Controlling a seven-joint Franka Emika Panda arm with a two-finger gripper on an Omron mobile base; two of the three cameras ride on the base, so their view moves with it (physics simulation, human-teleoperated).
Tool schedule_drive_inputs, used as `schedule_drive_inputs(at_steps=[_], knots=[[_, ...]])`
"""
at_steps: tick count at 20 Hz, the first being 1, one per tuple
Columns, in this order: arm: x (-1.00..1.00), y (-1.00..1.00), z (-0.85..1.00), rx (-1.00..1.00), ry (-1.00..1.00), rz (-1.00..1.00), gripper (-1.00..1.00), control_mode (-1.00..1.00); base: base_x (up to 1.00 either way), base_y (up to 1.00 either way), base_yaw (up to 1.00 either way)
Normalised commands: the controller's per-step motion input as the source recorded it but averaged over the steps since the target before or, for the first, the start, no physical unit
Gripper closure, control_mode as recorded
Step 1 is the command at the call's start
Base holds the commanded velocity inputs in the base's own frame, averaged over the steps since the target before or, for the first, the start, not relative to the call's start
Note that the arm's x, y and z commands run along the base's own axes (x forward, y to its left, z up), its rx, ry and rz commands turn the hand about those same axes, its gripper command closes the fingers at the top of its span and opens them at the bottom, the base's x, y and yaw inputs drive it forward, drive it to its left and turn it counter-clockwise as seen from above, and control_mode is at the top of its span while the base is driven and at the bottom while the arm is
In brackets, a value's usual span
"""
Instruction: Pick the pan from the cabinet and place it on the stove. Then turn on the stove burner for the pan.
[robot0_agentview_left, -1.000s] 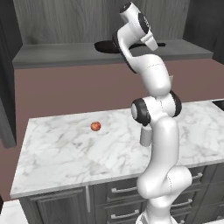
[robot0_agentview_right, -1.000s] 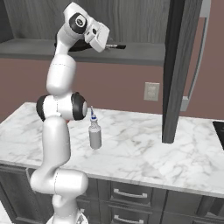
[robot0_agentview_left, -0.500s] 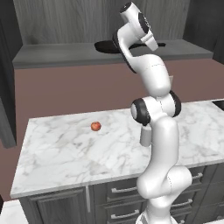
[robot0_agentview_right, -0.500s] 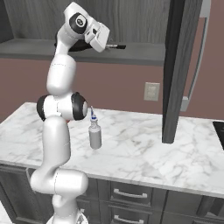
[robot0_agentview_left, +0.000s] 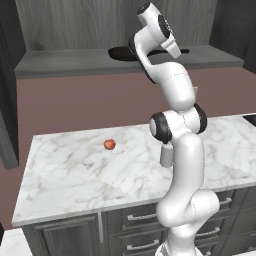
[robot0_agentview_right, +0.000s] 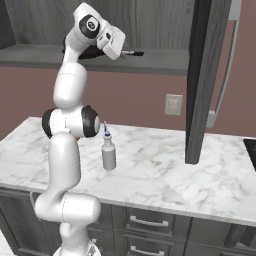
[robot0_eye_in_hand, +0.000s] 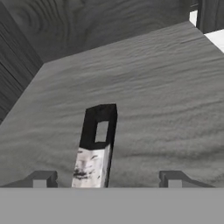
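The black pan (robot0_agentview_left: 120, 52) lies on the floor of the open dark grey cabinet (robot0_agentview_left: 65, 62), its long handle (robot0_eye_in_hand: 97, 151) pointing right. My gripper (robot0_eye_in_hand: 107, 179) is up in the cabinet at the handle's end, open. One fingertip (robot0_eye_in_hand: 41, 178) stands on each side of the handle, with a gap to it on both sides. In the right base view the gripper (robot0_agentview_right: 125, 50) hovers over the handle tip (robot0_agentview_right: 136, 52). A corner of the black stove (robot0_agentview_right: 250, 147) shows at the far right of the counter.
The open cabinet door (robot0_agentview_right: 200, 75) hangs edge-on to the right of my hand. On the marble counter (robot0_agentview_left: 75, 175) below are a small red fruit (robot0_agentview_left: 109, 144) and a grey squeeze bottle (robot0_agentview_right: 108, 152). A wall outlet (robot0_agentview_right: 173, 104) sits behind the counter.
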Motion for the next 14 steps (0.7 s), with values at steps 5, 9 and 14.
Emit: schedule_drive_inputs(at_steps=[5,9,14], knots=[[0.03,-0.02,-0.32,0.00,0.00,0.00,-1.00,-1.00,0.00,0.00,0.00],[0.03,-0.03,-0.33,0.00,0.00,0.00,-1.00,-1.00,0.00,0.00,0.00],[0.02,0.00,-0.35,0.00,0.00,0.00,-1.00,-1.00,0.00,0.00,0.00]])
